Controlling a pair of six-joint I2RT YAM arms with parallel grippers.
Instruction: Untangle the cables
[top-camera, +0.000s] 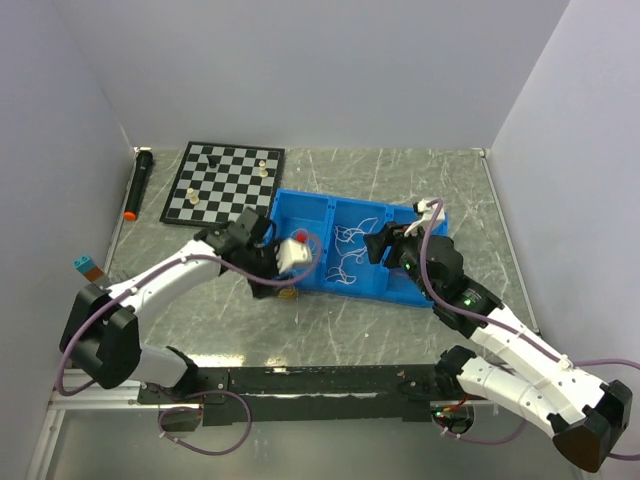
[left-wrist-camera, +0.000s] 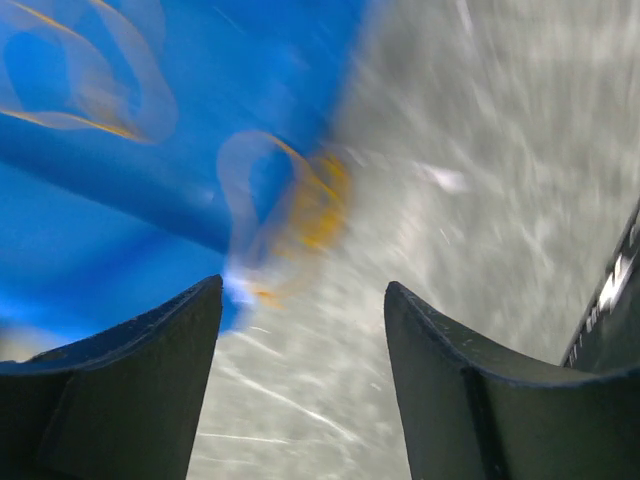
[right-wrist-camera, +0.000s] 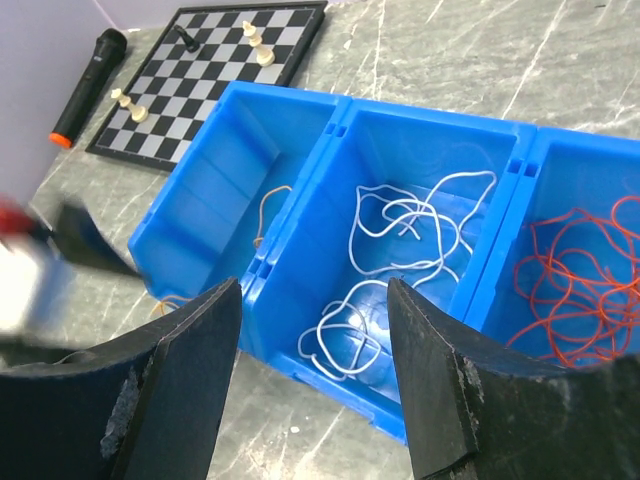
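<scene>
A blue three-compartment tray (top-camera: 330, 205) holds the cables. White cables (right-wrist-camera: 400, 245) lie coiled in its middle compartment, red-orange cables (right-wrist-camera: 585, 280) in the right one, and a thin yellow cable (right-wrist-camera: 268, 208) hangs in the left one. More yellow cable (top-camera: 287, 293) lies looped on the table at the tray's front left corner, blurred in the left wrist view (left-wrist-camera: 310, 200). My left gripper (left-wrist-camera: 303, 300) hovers open just above it, with nothing between its fingers. My right gripper (right-wrist-camera: 313, 290) stands open and empty above the divider between the middle and right compartments.
A chessboard (top-camera: 225, 182) with a few pieces lies behind the tray on the left. A black microphone with an orange tip (top-camera: 140, 185) rests beside it. A small teal and orange block (top-camera: 88, 266) sits by the left wall. White walls enclose the table.
</scene>
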